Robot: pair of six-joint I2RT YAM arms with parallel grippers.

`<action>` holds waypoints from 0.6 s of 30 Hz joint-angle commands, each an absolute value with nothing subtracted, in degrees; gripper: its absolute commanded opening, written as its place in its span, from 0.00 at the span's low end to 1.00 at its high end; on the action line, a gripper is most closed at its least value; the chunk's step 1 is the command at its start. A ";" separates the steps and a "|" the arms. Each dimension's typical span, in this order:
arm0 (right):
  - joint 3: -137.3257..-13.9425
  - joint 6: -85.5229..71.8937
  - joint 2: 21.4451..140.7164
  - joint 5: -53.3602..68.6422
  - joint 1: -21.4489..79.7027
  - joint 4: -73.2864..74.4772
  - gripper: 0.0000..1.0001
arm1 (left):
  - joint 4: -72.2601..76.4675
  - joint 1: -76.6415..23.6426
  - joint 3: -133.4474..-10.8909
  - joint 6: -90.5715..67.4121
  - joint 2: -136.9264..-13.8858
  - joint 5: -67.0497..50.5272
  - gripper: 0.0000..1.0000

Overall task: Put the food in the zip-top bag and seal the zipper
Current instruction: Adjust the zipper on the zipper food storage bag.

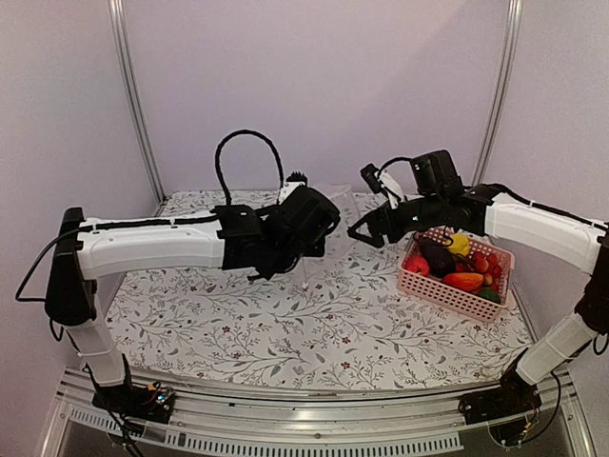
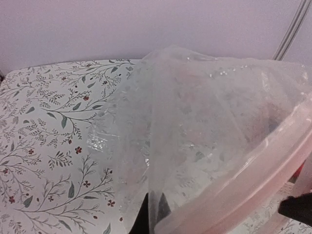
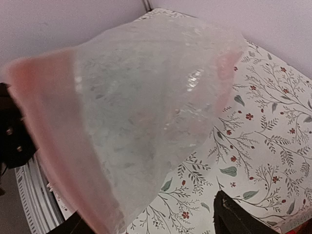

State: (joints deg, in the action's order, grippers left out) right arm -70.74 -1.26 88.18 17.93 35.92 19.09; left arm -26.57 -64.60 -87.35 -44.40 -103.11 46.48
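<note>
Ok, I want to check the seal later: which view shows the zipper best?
Left wrist: the zipper runs close and fairly sharp, a pink band across the lower right. Right wrist shows it blurred along the bag's left edge. In the top view it can't be made out.

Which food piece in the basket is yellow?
The lemon-like piece at the pink basket's far edge, behind the purple eggplant; the rest are red, orange or green.
</note>
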 commanded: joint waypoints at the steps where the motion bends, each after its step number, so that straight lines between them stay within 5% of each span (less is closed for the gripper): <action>1: -71.51 6.68 80.38 35.47 35.50 21.01 0.83 | -31.18 -61.77 -87.12 -36.31 -101.13 46.97 0.00; 13: -68.86 14.96 72.47 36.14 16.88 32.51 0.99 | -36.85 -55.51 -88.68 -16.64 -96.18 44.88 0.00; 18: -66.85 19.87 75.38 16.95 11.23 36.19 0.98 | -33.86 -54.96 -94.12 -11.91 -103.87 37.50 0.00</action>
